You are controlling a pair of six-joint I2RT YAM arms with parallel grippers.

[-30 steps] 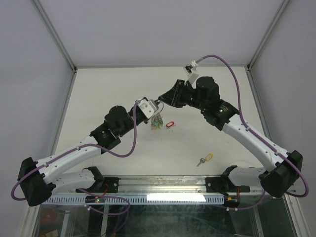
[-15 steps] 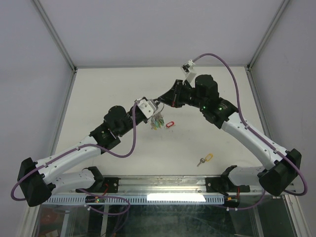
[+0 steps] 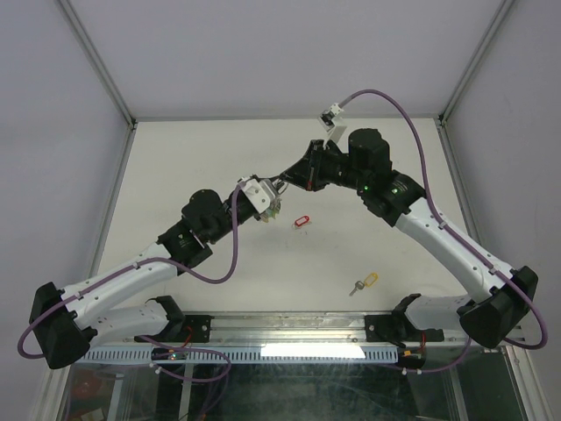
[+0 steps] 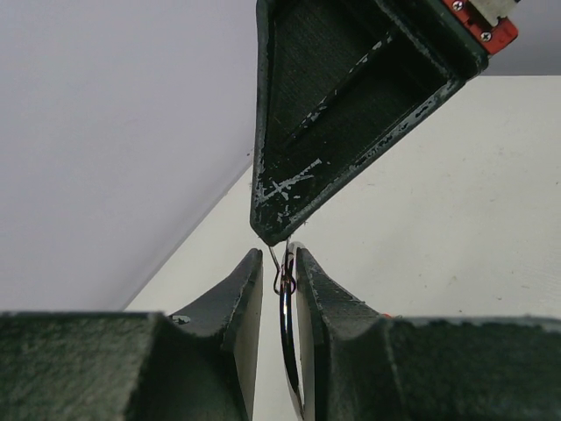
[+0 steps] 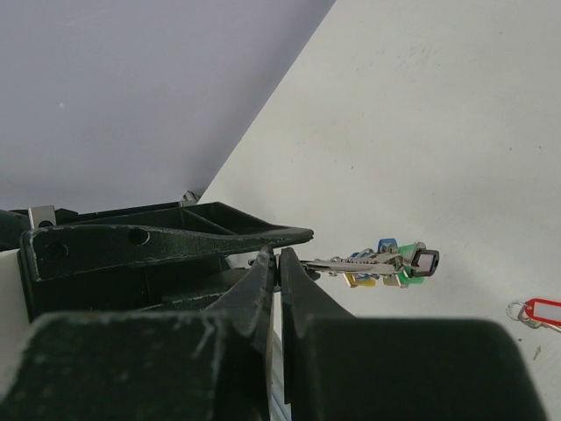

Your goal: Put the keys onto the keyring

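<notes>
My left gripper (image 3: 270, 198) (image 4: 279, 256) has the thin silver keyring (image 4: 287, 338) edge-on between its nearly shut fingers, lying against the right one. My right gripper (image 3: 282, 181) (image 5: 279, 256) meets it tip to tip from above, also showing in the left wrist view (image 4: 279, 230). It is shut on a thin wire loop (image 4: 279, 274) hooked round the ring's top. A bunch of keys (image 5: 379, 260) with blue, yellow, green and black heads hangs from the pinch point. In the top view the bunch is mostly hidden under the left gripper.
A red key tag (image 3: 301, 221) (image 5: 539, 311) lies on the white table just in front of the grippers. A yellow-headed key (image 3: 362, 283) lies nearer the front. Grey walls close the table (image 3: 175, 167) at the back and sides.
Both arms barely moved. The key bunch, which hung in plain view below the left gripper, has risen and is now largely hidden beneath it.
</notes>
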